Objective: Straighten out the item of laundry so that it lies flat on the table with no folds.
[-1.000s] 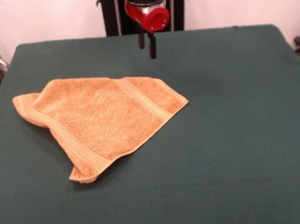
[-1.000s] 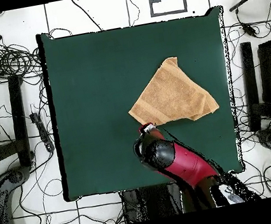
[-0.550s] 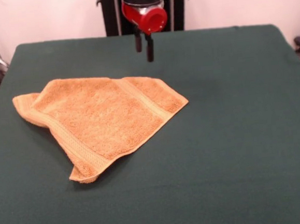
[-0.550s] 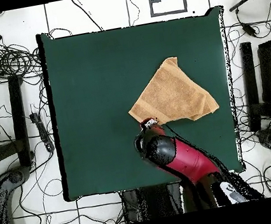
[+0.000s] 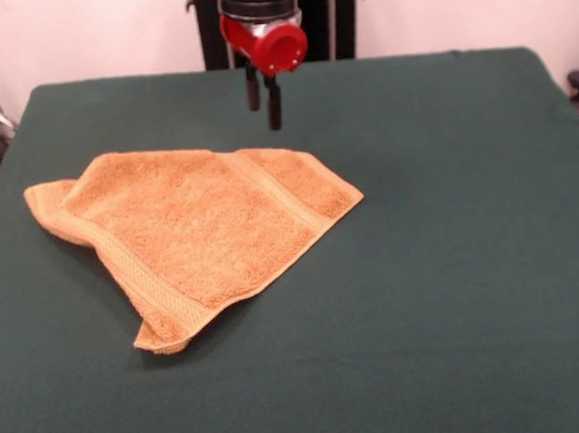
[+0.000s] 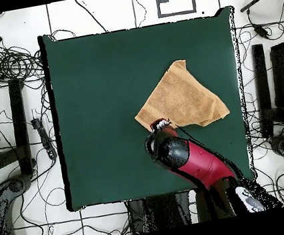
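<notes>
Green table [image 5: 454, 264], towel [image 5: 196, 234] diag.

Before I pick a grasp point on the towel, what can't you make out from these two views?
- Towel layers: what lies under the folded top layer is hidden in both views by the cloth itself.
- White tag: not visible in either view.
- Gripper height above the table: unclear from front; overhead, the arm covers it.

Bright, even light; a soft shadow edges the towel [image 5: 196, 234]; focus fairly sharp.
</notes>
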### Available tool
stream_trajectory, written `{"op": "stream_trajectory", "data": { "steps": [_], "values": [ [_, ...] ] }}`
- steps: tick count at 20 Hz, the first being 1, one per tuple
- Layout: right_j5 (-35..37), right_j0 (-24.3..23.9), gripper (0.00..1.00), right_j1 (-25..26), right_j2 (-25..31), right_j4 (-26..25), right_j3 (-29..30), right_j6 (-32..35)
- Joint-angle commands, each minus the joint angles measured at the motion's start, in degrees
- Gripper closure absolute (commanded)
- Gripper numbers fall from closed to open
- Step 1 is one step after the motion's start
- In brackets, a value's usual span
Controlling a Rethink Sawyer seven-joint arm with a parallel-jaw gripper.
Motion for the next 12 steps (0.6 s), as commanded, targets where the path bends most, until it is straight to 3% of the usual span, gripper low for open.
{"op": "stream_trajectory", "data": {
  "steps": [1, 6, 12],
  "values": [
    [10.5, 2.8, 0.0, -0.8, 0.8, 0.1, -1.0, 6.6],
    [11.3, 3.0, 0.0, -0.6, -0.2, -0.9, -2.9, 5.3],
    [7.6, 0.0, 0.0, 4.2, 1.7, -3.0, -7.1, 2.0]
  ]
}}
